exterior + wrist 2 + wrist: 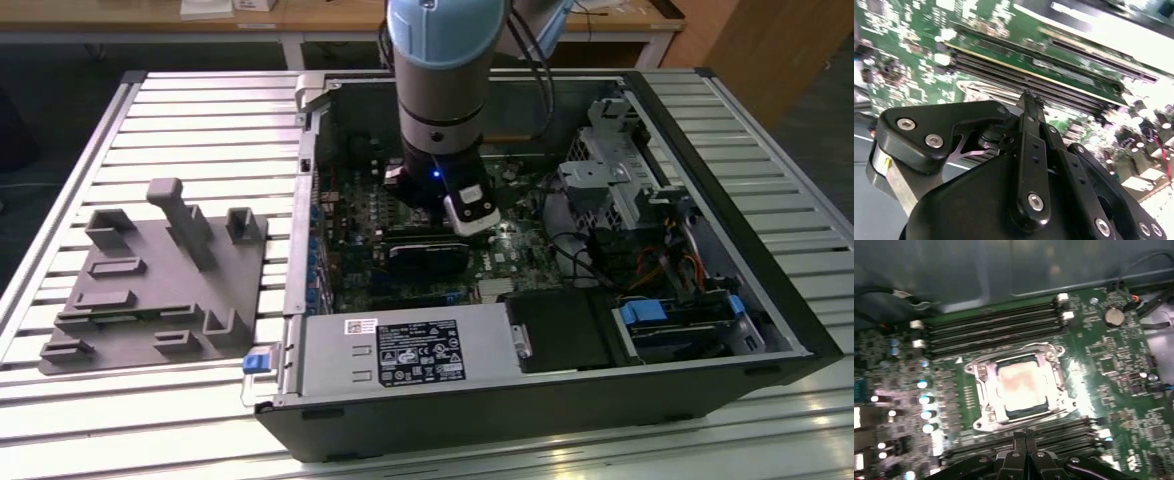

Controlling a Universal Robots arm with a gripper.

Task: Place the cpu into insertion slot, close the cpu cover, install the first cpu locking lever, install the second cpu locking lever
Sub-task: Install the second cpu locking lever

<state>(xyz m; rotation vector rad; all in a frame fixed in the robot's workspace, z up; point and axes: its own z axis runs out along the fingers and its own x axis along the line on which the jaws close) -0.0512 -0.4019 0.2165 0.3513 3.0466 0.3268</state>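
Observation:
In the first wrist view the cpu (1021,388) lies flat in the insertion slot (985,416), its dull silver top facing up. The silvery cpu cover (1056,385) lies down around it as a frame. My gripper (1025,436) hangs a short way off the socket, over the long memory slots beside it, fingers pressed together with nothing between them. In the second wrist view the black fingers (1030,107) also meet at the tips above those slots. In the exterior view my gripper (470,222) reaches down into the open computer case (534,400) over the motherboard.
Long memory slots (994,325) flank the socket on both sides. A black card (427,258) lies just in front of the gripper, with drive bays (614,180) and cables on the exterior view's right. A grey fixture block (154,285) stands on the slatted table outside the case.

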